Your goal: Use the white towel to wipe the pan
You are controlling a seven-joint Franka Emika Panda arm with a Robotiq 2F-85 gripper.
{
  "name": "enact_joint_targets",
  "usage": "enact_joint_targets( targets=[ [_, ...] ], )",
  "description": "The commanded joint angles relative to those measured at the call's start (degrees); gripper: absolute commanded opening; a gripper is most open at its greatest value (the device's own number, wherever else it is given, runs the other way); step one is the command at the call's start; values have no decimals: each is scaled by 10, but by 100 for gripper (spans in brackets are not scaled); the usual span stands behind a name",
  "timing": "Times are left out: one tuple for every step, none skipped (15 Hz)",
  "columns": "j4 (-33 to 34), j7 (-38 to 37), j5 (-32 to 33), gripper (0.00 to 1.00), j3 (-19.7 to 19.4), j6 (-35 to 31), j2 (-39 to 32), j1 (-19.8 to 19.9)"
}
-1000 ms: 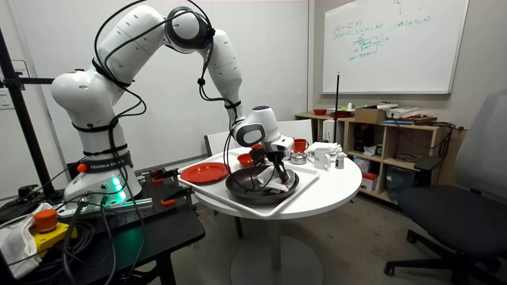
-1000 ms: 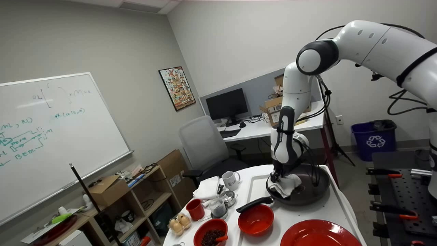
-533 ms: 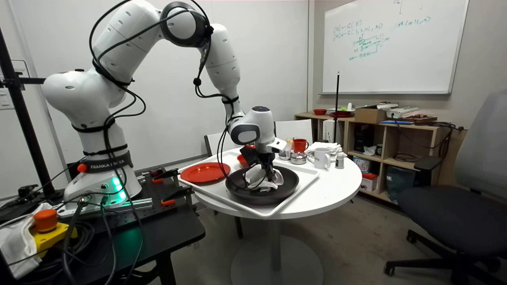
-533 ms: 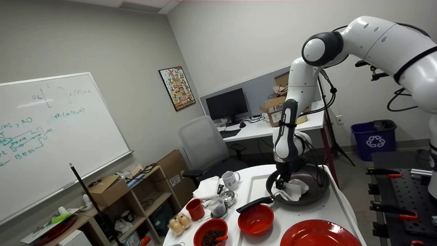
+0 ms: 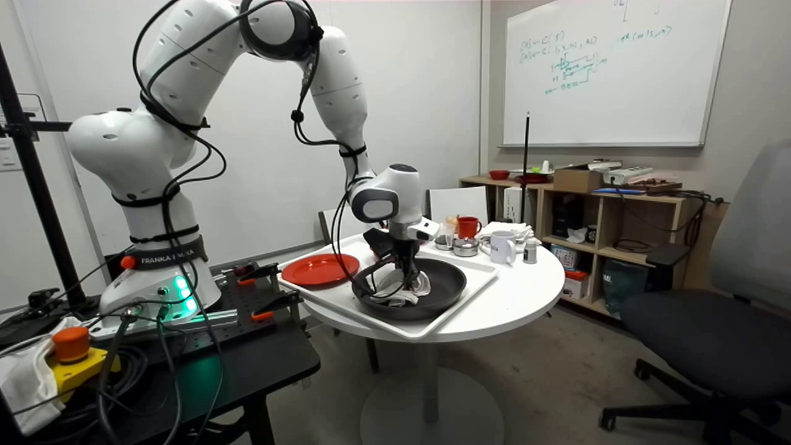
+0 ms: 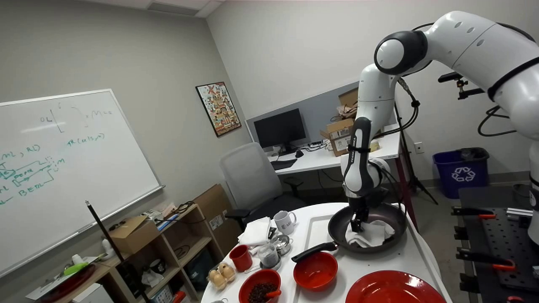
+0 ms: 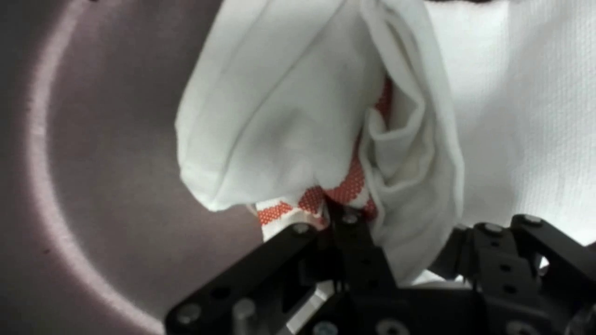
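Pinching a bunched fold of the white towel (image 6: 372,235), the gripper (image 7: 419,228) holds it low inside the pan (image 5: 442,281). Judging from this, the pick-up is done, the towel is where it needs to be, and the wiping itself seems under way. How much of the pan's floor is clean cannot be told; the stretch away from the robot's base (image 5: 154,290) lies bare, and any leftover mess is too hard to make out. More strokes probably remain, then letting go. The towel looks soft and crumpled, plain white in thick folds, with a red stripe (image 7: 349,184) showing in the creases near the grip. It sits a little towards the base side, its edges spread loosely. The pan is dark and round-walled, resting on the white tray (image 5: 479,278), its black handle (image 6: 313,252) near a red bowl (image 6: 316,271).
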State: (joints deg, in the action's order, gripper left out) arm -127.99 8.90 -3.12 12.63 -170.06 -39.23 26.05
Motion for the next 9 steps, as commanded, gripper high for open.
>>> enact_joint_targets(
  targets=[
    [5, -41, -26, 3, -56, -57, 9, -47],
    [8, -51, -30, 3, -66, -77, 7, -54],
    [10, -64, -34, 3, -77, -103, 5, -61],
    [11, -73, -38, 3, -81, -141, 1, -63],
    [12, -85, -39, 3, -91, -160, 0, -72],
    [13, -95, -39, 3, -98, -188, -4, -77],
    [13, -105, -40, 3, -109, -205, -5, -87],
    [15, -113, -39, 3, -116, -219, -8, -95],
    [14, -119, -38, 3, -123, -227, -10, -102]
  ],
)
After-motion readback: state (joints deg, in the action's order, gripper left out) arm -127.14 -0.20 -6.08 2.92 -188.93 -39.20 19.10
